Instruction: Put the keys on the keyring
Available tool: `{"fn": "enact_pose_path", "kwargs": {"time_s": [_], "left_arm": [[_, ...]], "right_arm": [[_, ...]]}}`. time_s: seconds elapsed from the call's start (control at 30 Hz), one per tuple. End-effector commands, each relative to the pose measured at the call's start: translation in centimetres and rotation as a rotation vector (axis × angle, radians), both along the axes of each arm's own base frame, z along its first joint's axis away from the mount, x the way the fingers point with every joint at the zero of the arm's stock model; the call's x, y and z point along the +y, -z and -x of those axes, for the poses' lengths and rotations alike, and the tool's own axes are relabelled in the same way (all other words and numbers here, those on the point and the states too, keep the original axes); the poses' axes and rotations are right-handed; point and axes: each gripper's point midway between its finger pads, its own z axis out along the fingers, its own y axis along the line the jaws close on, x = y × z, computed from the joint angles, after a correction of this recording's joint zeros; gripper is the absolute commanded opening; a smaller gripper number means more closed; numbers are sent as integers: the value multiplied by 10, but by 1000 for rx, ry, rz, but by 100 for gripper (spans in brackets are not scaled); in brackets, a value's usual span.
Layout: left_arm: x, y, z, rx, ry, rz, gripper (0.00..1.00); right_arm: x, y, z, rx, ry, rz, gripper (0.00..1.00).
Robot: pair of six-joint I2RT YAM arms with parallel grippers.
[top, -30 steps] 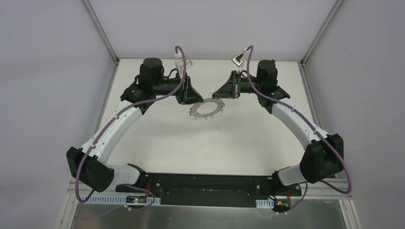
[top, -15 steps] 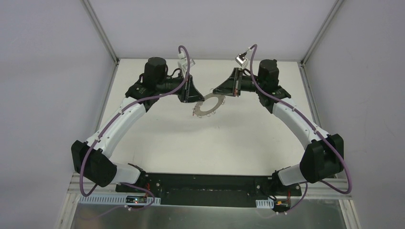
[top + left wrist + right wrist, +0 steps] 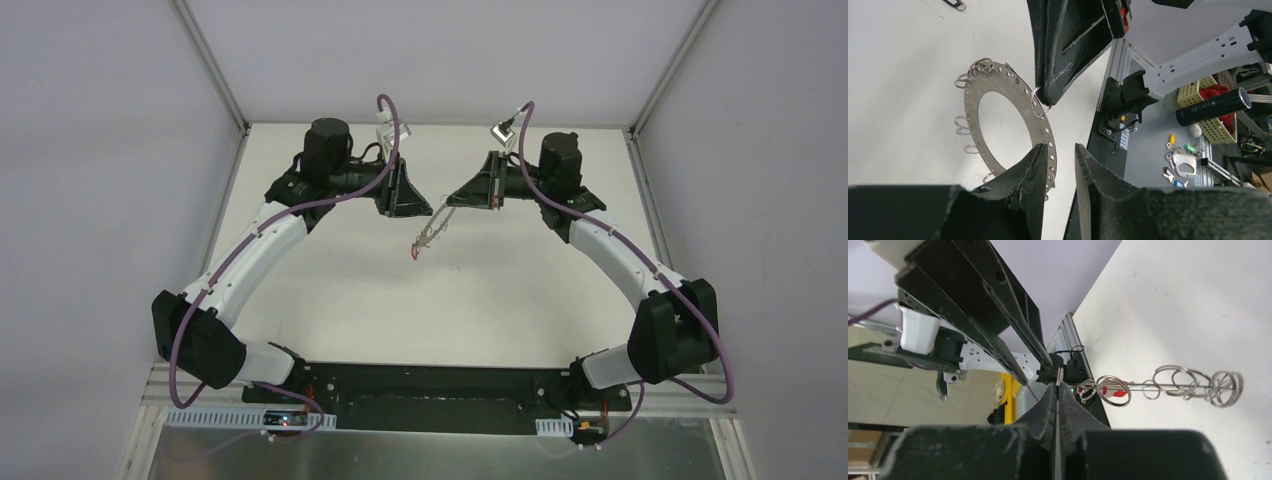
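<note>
**Right gripper** (image 3: 1059, 385): you are keeping its jaws fully closed on one small wire loop (image 3: 1037, 102) at the rim of the wide flat grey metal keyring (image 3: 971, 125).

**Keyring:** it is hanging tilted from that one loop and appears to be above the white table (image 3: 330, 300), toward the table's twelve o'clock side. The right gripper is sitting at its one o'clock and the left at its eleven o'clock.

**Left gripper** (image 3: 1059, 148): its jaws are standing slightly apart and gripping nothing. The keyring's rim is passing just beside one fingertip (image 3: 1040, 150); you cannot tell whether they are touching.

**Small silver key with a red plastic head** (image 3: 1113, 389): it is dangling among the loops and looks already threaded.

**Risks:**
- One thin loop is carrying the whole keyring, so it may twist or slip out of the pinch.
- If the left jaws close off-centre, they may knock the rim and set the keyring swinging.
- The two grippers are working very close together, so you are risking a clash.

**Surroundings:**
- A small dark item with a wire loop (image 3: 955, 4) is lying on the table at the view's eleven o'clock. It may be another key.
- A yellow basket (image 3: 1205, 92) and a black cylinder (image 3: 1213, 106) are sitting off the table at three o'clock and are not obstructing anything.
</note>
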Motion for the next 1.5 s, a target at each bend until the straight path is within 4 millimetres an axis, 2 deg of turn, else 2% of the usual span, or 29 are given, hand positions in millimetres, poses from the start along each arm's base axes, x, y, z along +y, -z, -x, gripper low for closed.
{"fn": "enact_pose_path", "kwargs": {"time_s": [0.0,0.2,0.3,0.5,0.73,1.0,1.47], "left_arm": [[1,-29,3,-106,39,48,29],[3,-18,-10,-133,15,4,29],[-1,-13,-8,-127,59,16,29],[-12,-3,2,-103,156,56,33],[-21,5,9,-75,185,83,35],[-29,10,1,-56,159,128,38],[-34,18,7,-8,175,127,25]], "right_arm": [[-4,-9,19,-232,-121,-42,0],[-7,1,33,-389,-229,-48,0],[-7,4,36,-430,-256,-52,0],[-8,9,41,-462,-279,-62,0],[-9,6,43,-483,-281,-70,0],[-8,1,42,-471,-268,-85,0],[-9,4,36,-469,-224,-74,0]]}}
